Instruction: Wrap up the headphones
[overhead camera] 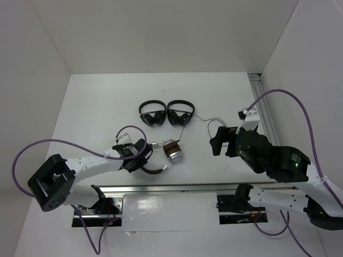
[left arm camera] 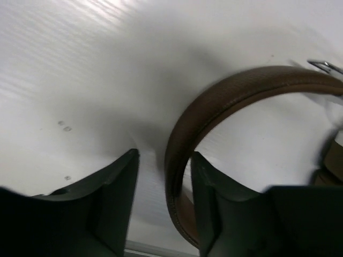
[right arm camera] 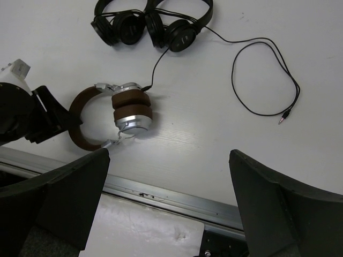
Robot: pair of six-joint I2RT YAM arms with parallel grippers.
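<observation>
Our left gripper (left arm camera: 163,156), fingers (left arm camera: 118,187) spread, straddles the headphones' (overhead camera: 172,152) headband (left arm camera: 214,101), earcups (right arm camera: 131,110) at three o'clock; our spread right gripper (right arm camera: 169,155) sits farther.

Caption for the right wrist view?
Open right gripper away from headphones, left gripper straddling the headband, cable uncoiled.

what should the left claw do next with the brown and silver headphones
Probably close the left claw: its open jaws straddle the brown padded headband without clamping it, and pinning it would likely steady the headphones while the thin black cable lies loose, unwrapped.
</observation>
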